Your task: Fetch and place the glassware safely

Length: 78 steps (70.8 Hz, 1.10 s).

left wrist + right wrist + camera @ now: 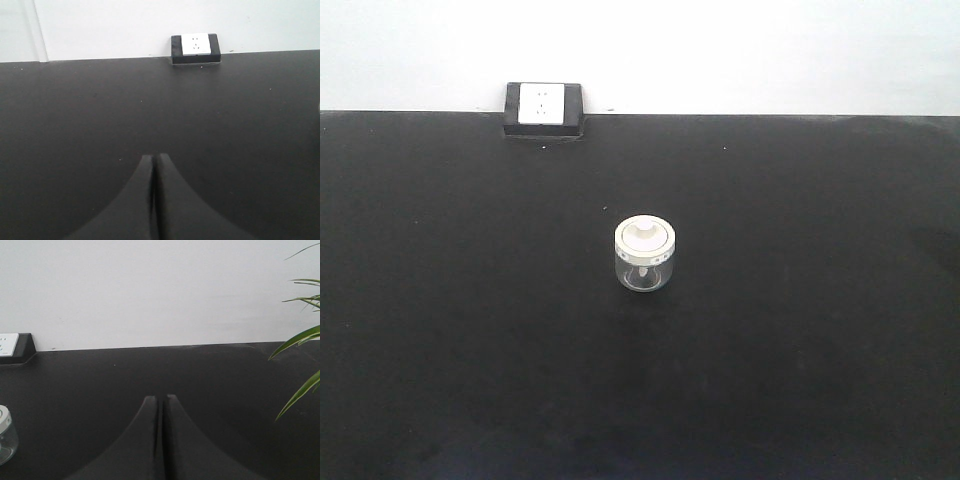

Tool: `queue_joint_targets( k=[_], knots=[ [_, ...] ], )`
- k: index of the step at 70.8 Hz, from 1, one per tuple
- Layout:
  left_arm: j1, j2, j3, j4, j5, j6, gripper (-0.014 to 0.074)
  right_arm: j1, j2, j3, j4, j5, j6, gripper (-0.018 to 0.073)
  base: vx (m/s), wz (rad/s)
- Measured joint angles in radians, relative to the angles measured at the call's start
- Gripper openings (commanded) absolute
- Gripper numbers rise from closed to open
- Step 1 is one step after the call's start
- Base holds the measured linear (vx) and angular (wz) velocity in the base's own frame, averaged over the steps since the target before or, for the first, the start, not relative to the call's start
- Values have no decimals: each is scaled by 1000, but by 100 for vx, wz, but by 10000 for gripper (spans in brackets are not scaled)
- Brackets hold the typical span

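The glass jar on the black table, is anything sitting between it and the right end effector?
Nothing visible. In the right wrist view, only bare black table lies between the right end effector and the glass jar at the left edge. The power socket sits farther back by the wall.

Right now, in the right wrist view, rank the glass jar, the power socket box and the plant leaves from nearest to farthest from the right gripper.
1. Glass jar, low at the left edge, level with the right gripper, whose fingers are closed.
2. Plant leaves, at the right edge; their depth is hard to judge.
3. Power socket box, far left, against the back wall.
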Motion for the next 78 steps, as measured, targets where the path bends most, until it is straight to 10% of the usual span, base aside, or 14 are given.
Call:
queue_joint_targets(
  k=[78],
  knots=[
    [0, 0, 0, 0, 0, 0, -7, -1, -48, 3, 25, -4, -10, -3, 0, 0]
  ],
)
